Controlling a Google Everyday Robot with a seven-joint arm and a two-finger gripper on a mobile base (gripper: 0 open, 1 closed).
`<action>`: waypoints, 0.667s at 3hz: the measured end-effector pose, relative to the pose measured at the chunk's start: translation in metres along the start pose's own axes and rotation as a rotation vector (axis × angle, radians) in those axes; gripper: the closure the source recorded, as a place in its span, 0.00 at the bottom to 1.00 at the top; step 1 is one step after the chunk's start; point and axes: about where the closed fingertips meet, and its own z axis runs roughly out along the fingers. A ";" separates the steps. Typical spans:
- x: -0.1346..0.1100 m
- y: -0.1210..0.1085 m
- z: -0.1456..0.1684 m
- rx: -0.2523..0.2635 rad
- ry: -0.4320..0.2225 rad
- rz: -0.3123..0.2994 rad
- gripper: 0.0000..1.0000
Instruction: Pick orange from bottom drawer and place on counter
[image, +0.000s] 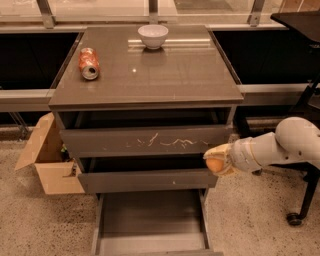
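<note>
The orange is a small round fruit with a smooth, bright orange skin. Only a part of it shows between the pale fingers. Because it is round, I cannot tell any long axis or which way it points.

The gripper is clenched on the orange, with one finger above the fruit and one below it. It is in the air, in front of the cabinet's corner, between the scratched drawer and the middle drawer. The fingers point toward the cabinet.

The bottom drawer is pulled out, lower than the fingers and to their side, with a flat dark tray. The counter is above the fingers. On it are a white bowl and a crushed can lying on its side.
</note>
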 end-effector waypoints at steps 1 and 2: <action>0.000 0.000 0.000 0.000 0.000 0.000 1.00; 0.000 -0.006 -0.001 0.003 0.003 -0.006 1.00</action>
